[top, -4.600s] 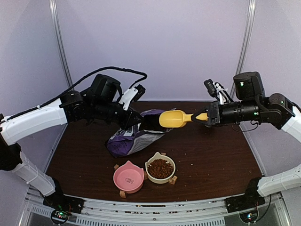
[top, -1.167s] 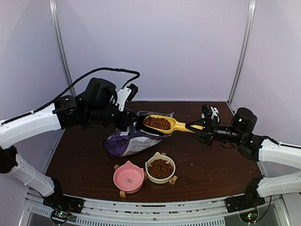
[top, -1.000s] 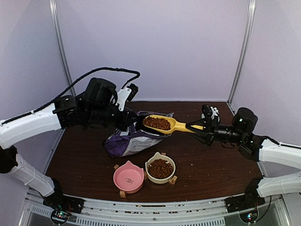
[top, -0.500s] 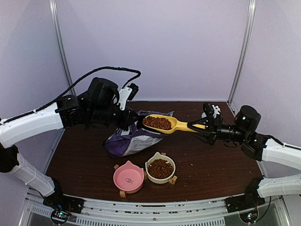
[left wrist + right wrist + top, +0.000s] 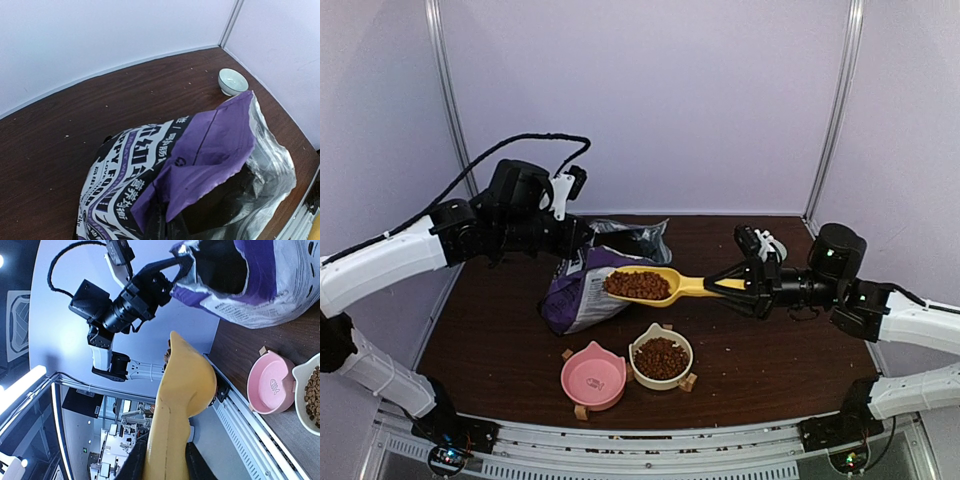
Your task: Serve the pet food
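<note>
Scoop (image 5: pixel 685 287) of pet food (image 5: pixel 636 285) now out of bag (image 5: pixel 572 300), nearer cream bowl (image 5: pixel 632 362); right end effector (image 5: pixel 736 284) grips its handle, left end effector (image 5: pixel 582 237) pinches bag rim.

dark-brown wooden table (image 5: pixel 770 350), pale specks scattered on top. purple bag (image 5: pixel 575 295) slumped left of centre, mouth raised. near edge: pink bowl (image 5: pixel 592 377) and cream bowl (image 5: pixel 633 368), touching, each on a low wooden stand. small white bowl (image 5: pixel 232 81) at far right corner.

Left gripper (image 5: pixel 583 238) fingertips masked by bag (image 5: pixel 575 295) rim, bag interior lost in shadow, scoop (image 5: pixel 180 385) handle and cream bowl (image 5: pixel 298 395) cut by frame edges
</note>
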Action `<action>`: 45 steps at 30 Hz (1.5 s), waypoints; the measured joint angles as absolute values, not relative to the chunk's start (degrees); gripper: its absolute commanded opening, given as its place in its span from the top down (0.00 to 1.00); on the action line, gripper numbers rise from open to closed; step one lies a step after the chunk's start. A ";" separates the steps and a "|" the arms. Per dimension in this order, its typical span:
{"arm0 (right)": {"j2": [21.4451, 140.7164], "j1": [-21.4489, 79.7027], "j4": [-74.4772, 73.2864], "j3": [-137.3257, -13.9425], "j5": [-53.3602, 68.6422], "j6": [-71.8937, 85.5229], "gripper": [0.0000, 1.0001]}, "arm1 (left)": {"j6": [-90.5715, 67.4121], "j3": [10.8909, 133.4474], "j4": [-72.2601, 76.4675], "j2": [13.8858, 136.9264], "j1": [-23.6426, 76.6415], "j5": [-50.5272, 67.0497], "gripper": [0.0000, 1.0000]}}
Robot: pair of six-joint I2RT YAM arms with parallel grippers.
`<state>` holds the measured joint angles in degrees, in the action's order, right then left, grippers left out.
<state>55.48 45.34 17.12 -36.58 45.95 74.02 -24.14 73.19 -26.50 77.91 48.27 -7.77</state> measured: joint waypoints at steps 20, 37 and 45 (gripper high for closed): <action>65.32 55.66 11.46 -38.44 41.19 67.79 0.82 | -15.79 73.19 -34.13 70.83 35.66 -9.78 1.00; 66.61 56.29 -1.13 -41.01 36.53 62.54 0.82 | -3.25 70.81 -32.18 69.71 34.11 -9.17 1.00; 67.37 56.55 -7.18 -45.04 34.85 60.12 0.82 | -2.42 67.16 -27.73 67.90 34.04 -7.81 1.00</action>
<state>67.37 56.55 -7.18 -45.04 34.85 60.12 -2.42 67.16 -27.73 67.90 34.04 -7.81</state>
